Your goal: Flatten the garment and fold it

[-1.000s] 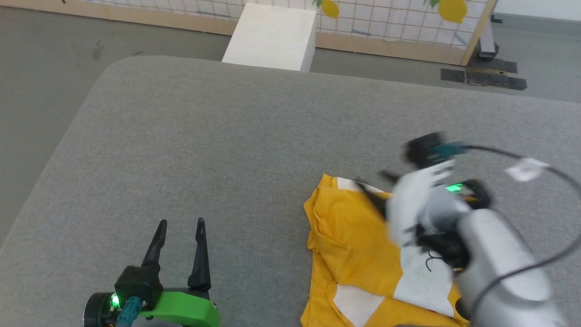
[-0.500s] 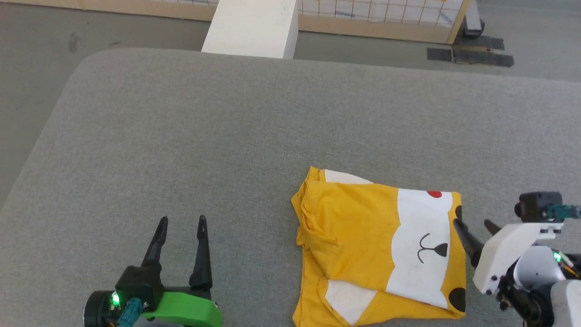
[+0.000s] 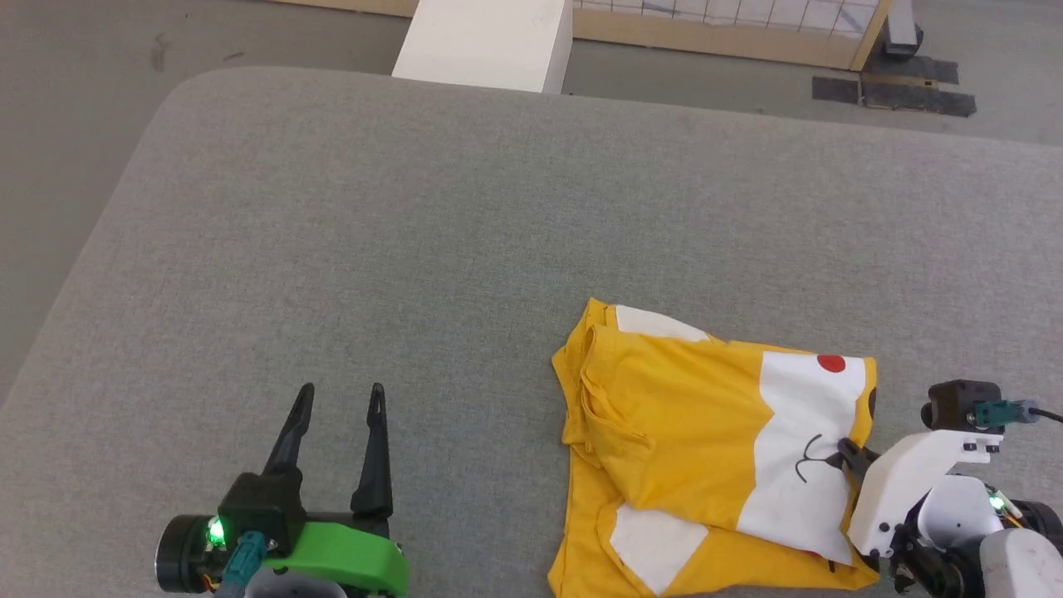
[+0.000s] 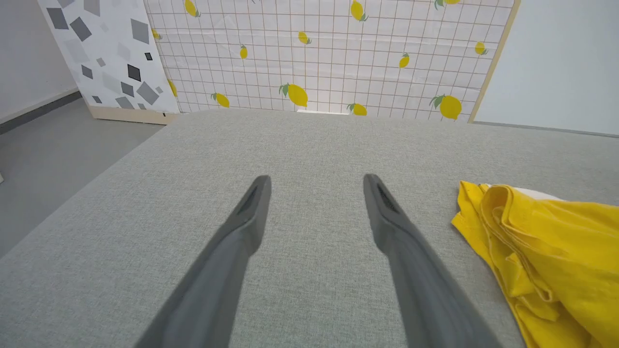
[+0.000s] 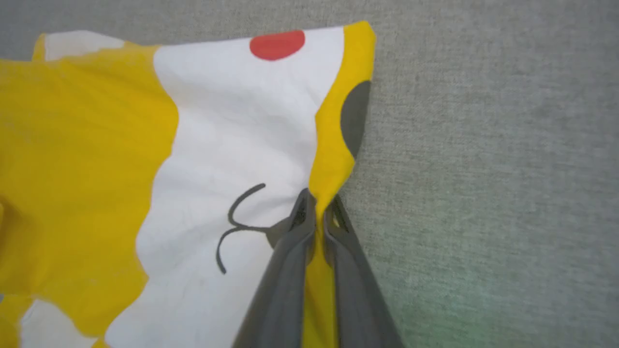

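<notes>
The garment is a bright yellow T-shirt lying bunched on the grey padded table, with white patches, a thin dark line drawing and a red dot near its far right corner. My right gripper is shut on the garment's right edge; in the right wrist view the yellow cloth is pinched between the fingers of that gripper. My left gripper is held open above bare table, well to the left of the shirt. In the left wrist view the left gripper has nothing between its fingers, and the garment lies to the right.
The grey padded table spreads far and left of the shirt, with a rounded far-left corner. Beyond its far edge stands a white box on the floor, and a lemon-patterned screen behind that. Dark tape patches mark the floor at far right.
My right arm swung off the shirt to its right side, then moved in and shut on the right edge, pulling the cloth into a pinch. The head camera shifted slightly. The left gripper stayed put.
</notes>
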You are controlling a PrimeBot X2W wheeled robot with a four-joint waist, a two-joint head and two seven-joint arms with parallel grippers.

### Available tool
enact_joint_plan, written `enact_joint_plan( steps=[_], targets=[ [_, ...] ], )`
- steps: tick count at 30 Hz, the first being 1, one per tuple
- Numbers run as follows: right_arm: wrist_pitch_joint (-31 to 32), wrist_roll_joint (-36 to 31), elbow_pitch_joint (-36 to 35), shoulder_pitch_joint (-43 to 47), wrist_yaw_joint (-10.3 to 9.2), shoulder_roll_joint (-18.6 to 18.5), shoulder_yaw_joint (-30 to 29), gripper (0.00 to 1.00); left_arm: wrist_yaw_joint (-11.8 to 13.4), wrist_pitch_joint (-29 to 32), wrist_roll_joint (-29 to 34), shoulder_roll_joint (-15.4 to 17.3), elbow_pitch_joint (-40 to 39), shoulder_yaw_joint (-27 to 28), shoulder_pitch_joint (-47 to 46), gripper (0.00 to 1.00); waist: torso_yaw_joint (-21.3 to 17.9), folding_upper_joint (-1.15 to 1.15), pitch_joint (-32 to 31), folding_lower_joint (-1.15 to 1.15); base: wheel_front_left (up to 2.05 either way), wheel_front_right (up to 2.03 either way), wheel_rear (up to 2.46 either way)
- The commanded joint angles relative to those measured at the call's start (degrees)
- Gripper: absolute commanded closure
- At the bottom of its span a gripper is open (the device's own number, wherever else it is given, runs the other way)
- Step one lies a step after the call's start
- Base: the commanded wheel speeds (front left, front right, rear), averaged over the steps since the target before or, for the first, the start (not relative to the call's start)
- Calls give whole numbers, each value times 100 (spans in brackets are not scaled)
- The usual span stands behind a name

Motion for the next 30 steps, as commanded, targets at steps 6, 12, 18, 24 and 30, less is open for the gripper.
enact_joint_plan(
  steps=[6, 12, 18, 24, 30],
  targets=[
    [-244, -62, 257, -166, -10, 67, 62, 100, -35, 52, 71, 107, -51, -24, -107, 0, -359, 0, -268, 0, 0, 0, 0],
    [-219, -148, 212, -417, -10, -395, 226, 100, -24, 119, 66, 180, -112, -34, -63, 0, -791, 0, -358, 0, 0, 0, 0],
    [-140, -164, 147, -762, -10, -1205, 480, 100, -24, 169, 97, 230, -178, -54, -134, 0, -1250, 0, -241, 0, 0, 0, 0],
    [-70, -85, 90, -1237, -10, -2045, 824, 100, 12, 250, 202, 282, -280, -64, -345, 0, -1751, 0, 98, 0, 0, 0, 0],
    [-91, 12, 207, -1815, -10, -2742, 1146, 100, 49, 379, 337, 343, -362, -71, -641, 0, -2167, 0, 538, 0, 0, 0, 0]
  ],
)
